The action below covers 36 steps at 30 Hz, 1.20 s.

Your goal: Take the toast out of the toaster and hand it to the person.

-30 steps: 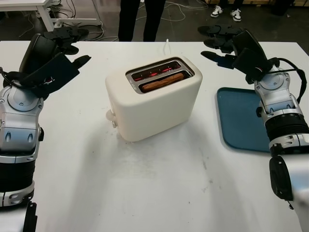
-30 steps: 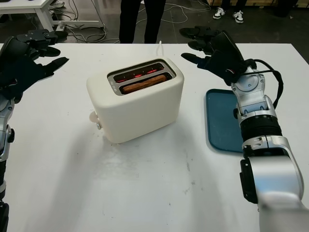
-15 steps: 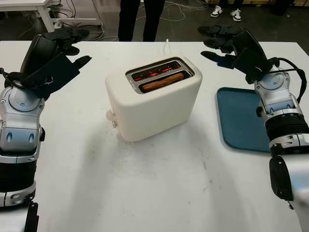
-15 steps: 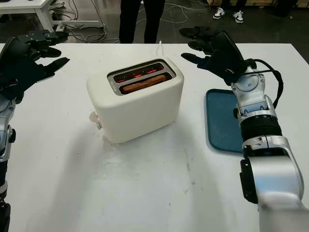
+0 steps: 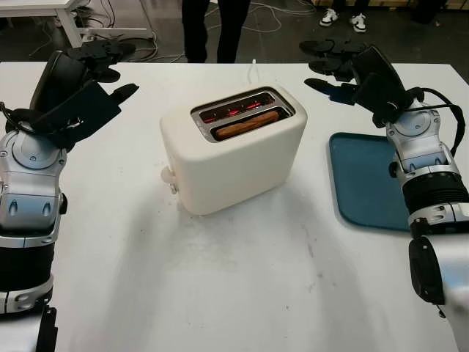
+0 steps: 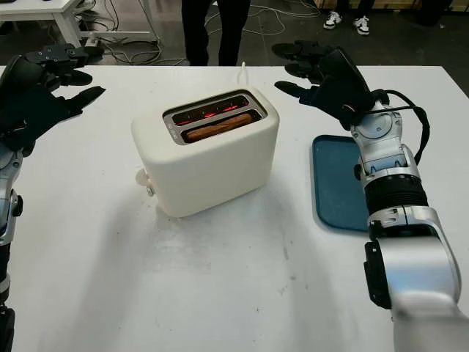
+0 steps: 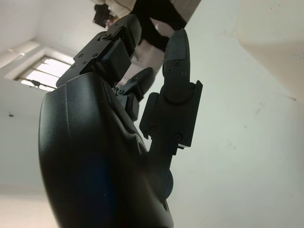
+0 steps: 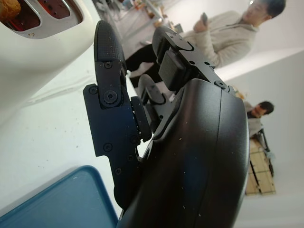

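A cream two-slot toaster (image 5: 233, 154) stands in the middle of the white table (image 5: 220, 293). A brown slice of toast (image 5: 246, 124) sits low in its near slot; the far slot glows red and holds nothing. My left hand (image 5: 99, 66) is open, raised at the table's far left, well apart from the toaster. My right hand (image 5: 333, 66) is open, raised to the toaster's right, beyond the tray. A person in dark trousers (image 5: 212, 26) stands behind the table's far edge.
A blue tray (image 5: 366, 180) lies flat at the right, under my right forearm. The toaster's white cord (image 5: 253, 70) runs back toward the far edge. In the right wrist view, the person in dark trousers and one other stand in the background.
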Each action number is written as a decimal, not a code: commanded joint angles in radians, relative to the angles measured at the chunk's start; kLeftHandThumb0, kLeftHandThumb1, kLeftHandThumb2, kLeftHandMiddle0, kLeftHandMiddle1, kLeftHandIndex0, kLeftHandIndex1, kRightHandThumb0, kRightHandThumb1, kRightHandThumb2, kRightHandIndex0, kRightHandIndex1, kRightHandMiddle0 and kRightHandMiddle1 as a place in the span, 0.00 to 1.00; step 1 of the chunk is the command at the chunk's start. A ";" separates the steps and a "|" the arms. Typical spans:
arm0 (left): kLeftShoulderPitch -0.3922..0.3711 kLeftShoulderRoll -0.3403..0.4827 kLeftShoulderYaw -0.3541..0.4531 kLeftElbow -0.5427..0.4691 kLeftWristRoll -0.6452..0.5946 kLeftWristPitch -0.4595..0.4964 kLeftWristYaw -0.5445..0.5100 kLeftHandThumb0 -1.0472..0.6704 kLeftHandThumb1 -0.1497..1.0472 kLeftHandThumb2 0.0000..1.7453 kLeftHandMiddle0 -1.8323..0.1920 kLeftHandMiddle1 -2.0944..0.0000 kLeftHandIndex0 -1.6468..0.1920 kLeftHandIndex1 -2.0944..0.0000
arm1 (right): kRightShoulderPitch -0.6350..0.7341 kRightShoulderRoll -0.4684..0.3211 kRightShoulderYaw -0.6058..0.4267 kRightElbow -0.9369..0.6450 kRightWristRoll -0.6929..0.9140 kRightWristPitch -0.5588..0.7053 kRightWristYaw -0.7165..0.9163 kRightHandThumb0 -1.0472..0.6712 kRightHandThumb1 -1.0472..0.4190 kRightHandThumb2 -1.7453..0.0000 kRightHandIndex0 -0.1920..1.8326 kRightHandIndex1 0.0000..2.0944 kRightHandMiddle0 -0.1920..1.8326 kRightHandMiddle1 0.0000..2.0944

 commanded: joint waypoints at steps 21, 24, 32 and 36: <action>0.009 0.006 0.001 0.001 0.007 -0.012 0.002 0.36 0.89 0.12 0.74 0.63 0.57 0.99 | 0.014 0.002 0.003 -0.018 0.002 0.023 0.002 0.24 0.09 0.87 0.39 0.00 0.37 0.00; 0.009 0.015 -0.005 0.000 0.016 -0.014 -0.001 0.36 0.89 0.13 0.74 0.63 0.56 0.98 | 0.014 0.005 -0.001 -0.017 0.009 0.022 0.005 0.25 0.09 0.88 0.38 0.00 0.37 0.00; 0.006 0.002 0.002 0.007 0.004 -0.015 0.005 0.37 0.89 0.12 0.74 0.63 0.56 0.99 | 0.014 0.002 0.003 -0.021 0.004 0.024 0.004 0.24 0.09 0.87 0.38 0.00 0.37 0.00; 0.004 0.008 -0.004 0.009 0.013 -0.018 0.003 0.37 0.89 0.12 0.74 0.63 0.56 0.99 | 0.015 0.001 0.003 -0.021 0.002 0.021 0.002 0.25 0.09 0.87 0.39 0.00 0.37 0.00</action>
